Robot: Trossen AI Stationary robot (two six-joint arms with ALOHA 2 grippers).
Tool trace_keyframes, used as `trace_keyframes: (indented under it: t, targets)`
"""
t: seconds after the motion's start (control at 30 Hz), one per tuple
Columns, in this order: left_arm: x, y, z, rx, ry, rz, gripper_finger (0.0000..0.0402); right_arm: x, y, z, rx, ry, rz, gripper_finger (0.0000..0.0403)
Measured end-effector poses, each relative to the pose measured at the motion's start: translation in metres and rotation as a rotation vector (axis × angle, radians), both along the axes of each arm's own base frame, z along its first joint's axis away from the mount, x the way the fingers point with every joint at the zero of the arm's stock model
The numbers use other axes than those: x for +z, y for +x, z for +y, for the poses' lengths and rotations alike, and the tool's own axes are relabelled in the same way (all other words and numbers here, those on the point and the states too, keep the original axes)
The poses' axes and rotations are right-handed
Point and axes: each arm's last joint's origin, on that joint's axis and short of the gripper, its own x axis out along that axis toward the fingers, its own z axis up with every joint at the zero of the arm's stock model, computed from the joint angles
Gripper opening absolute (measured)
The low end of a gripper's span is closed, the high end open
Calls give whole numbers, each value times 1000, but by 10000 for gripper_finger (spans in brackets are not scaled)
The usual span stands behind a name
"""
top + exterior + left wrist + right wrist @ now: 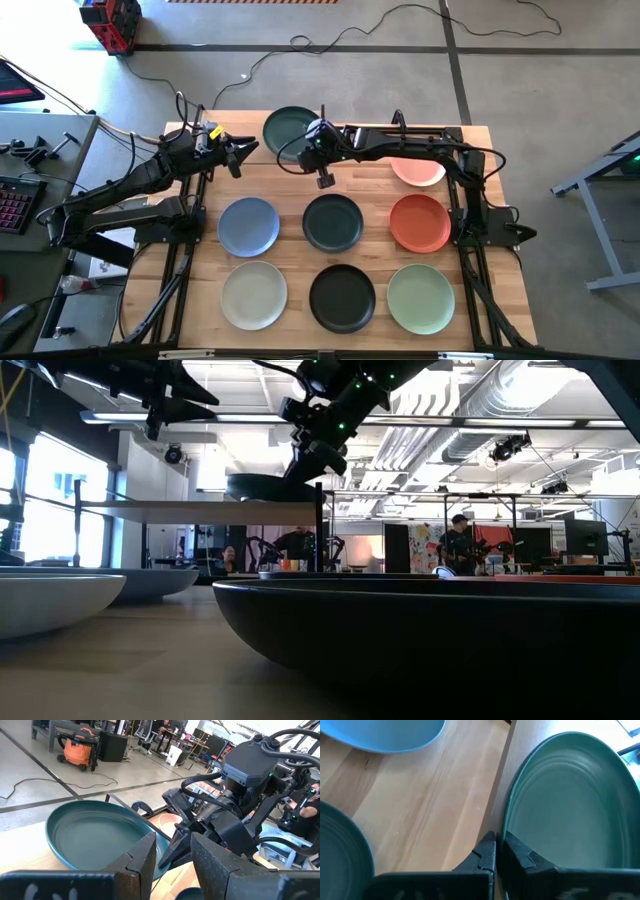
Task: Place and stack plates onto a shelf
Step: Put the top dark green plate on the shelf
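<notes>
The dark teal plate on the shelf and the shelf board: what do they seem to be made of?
The round dark teal plate looks like glazed ceramic or stoneware with a matte finish: soft, dull highlights and faint concentric rings. Plastic cannot be excluded. The flat light-wood shelf board looks like pale wood, smooth, with visible grain lines.

In the high view, the right arm (400, 145) covers most of the pink plate (420, 174) at upper right. In the low view, the black plate (430, 630) fills the lower frame, cut by the right edge. The teal plate (570, 805) runs off the right wrist view's right side.
</notes>
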Motion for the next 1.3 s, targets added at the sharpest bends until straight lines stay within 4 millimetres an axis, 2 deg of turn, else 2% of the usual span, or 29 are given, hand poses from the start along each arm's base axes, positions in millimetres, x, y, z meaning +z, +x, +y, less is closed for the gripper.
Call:
trace_keyframes:
  t: [0.17, 0.4, 0.53, 1.0, 1.3]
  targets:
    - [0, 0, 0, 0, 0, 0, 111, 0, 0, -1, 4, 6, -5, 6]
    - [0, 0, 0, 0, 0, 0, 111, 0, 0, -1, 26, -16, -1, 68]
    - [0, 0, 0, 0, 0, 0, 111, 1, 1, -1, 44, -37, -7, 85]
    - [0, 0, 0, 0, 0, 0, 111, 9, 5, 8, 76, -37, -67, 87]
    - [0, 0, 0, 0, 0, 0, 111, 8, 3, 6, -9, -9, -63, 87]
